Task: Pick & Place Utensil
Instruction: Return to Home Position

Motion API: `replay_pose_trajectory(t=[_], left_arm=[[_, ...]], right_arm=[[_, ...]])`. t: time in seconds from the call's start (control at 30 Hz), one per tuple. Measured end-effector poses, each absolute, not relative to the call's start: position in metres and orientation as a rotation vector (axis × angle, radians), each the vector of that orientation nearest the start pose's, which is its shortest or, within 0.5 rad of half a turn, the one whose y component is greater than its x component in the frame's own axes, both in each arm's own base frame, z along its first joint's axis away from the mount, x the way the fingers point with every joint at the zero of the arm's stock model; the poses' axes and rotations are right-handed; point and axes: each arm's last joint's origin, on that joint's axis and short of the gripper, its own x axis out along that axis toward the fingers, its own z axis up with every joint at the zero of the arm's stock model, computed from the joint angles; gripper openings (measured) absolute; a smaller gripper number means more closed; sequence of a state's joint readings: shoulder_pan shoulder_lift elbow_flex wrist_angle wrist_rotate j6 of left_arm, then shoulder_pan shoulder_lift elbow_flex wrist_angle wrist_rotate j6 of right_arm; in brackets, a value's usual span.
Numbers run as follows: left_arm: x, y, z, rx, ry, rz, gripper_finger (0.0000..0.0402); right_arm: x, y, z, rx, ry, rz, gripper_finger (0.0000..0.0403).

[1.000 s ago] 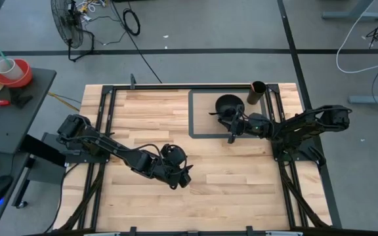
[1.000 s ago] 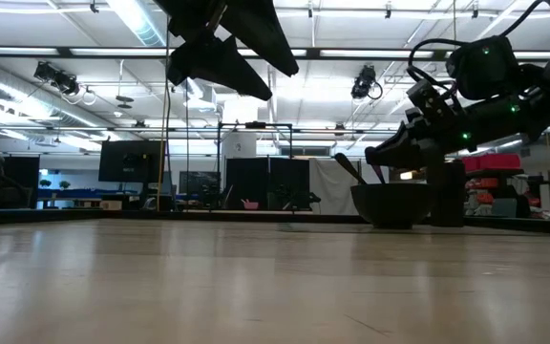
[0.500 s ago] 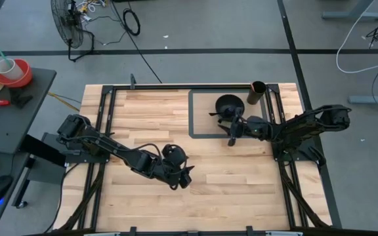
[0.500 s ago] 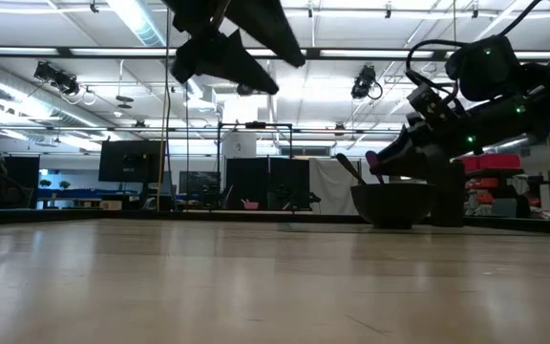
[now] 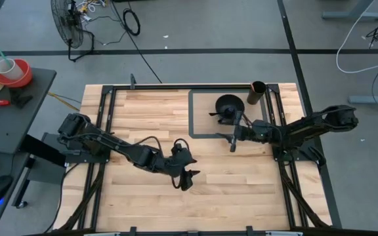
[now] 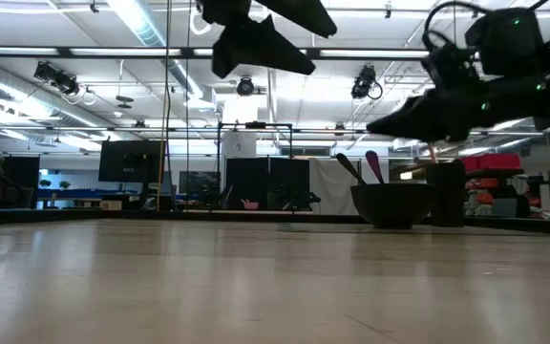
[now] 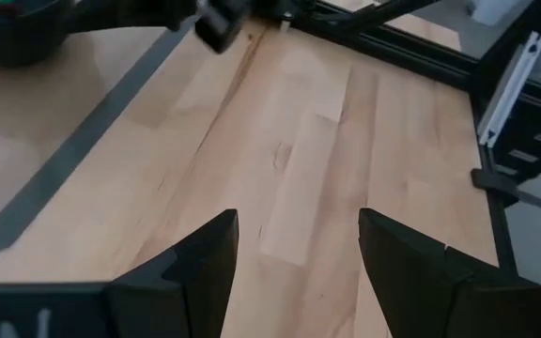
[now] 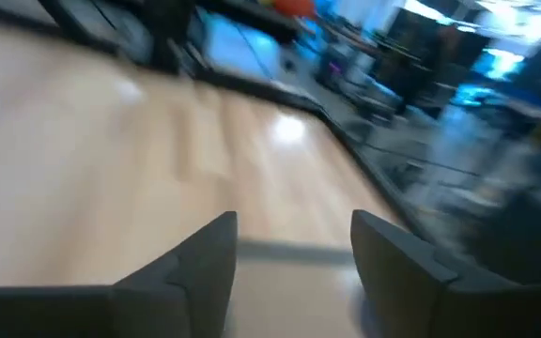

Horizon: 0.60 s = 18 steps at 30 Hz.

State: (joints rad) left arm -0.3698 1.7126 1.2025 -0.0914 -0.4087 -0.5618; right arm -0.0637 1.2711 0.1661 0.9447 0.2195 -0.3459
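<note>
The right gripper is hovering with fingers spread wide and empty, the black bowl sitting just beyond it. The left gripper is hanging likewise spread, gripping nothing.

Right wrist view is smeared all over. I can't make out anything past the pale wooden bench; the room beyond is only blue and dark streaks. In the low view the left arm is cut off by the top edge, and the right arm runs out at the right edge. The black round bowl hides all but two handle ends. From above they're too small for me to tell apart. Contents of the tall dark cup: can't tell. In the left wrist view a dark round shape is clipped by the corner.
</note>
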Motion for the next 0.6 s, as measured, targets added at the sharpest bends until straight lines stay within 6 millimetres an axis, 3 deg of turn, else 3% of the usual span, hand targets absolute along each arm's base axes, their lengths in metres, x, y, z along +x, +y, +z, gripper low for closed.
replay_pose_trajectory(t=[0.37,0.47,0.6], left_arm=[[0.369,-0.098,0.253,-0.122,0.48,0.119,0.0225],[0.358,-0.09,0.25,0.006,0.6,0.137,0.0225],[0.34,-0.074,0.262,0.017,0.683,0.21,0.0219]], right_arm=[[0.184,-0.006,0.202,0.021,-0.213,0.147,0.022],[0.175,-0.007,0.215,0.043,-0.288,0.184,0.0209],[0.164,-0.009,0.222,0.025,-0.27,0.191,0.0193]])
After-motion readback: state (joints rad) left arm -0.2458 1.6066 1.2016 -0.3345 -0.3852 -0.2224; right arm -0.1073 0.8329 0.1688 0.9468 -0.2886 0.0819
